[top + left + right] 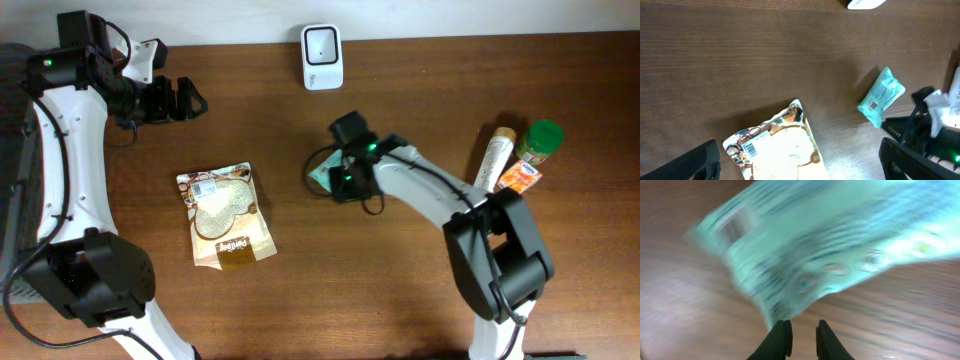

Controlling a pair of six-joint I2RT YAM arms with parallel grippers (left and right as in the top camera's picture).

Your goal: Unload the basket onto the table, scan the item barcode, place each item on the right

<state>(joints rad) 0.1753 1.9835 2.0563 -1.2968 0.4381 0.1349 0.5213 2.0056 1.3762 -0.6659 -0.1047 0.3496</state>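
Brown table (300, 300) — right tool (801, 325) opens near teal packet (881, 96), long axis diagonal; left tool (188, 100) released.

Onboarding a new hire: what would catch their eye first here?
The teal plastic packet, close to the right gripper at centre, blurred and filling the right wrist view. Then the white barcode scanner at the far edge of the wooden table, and the printed beige food pouch flat left of centre.
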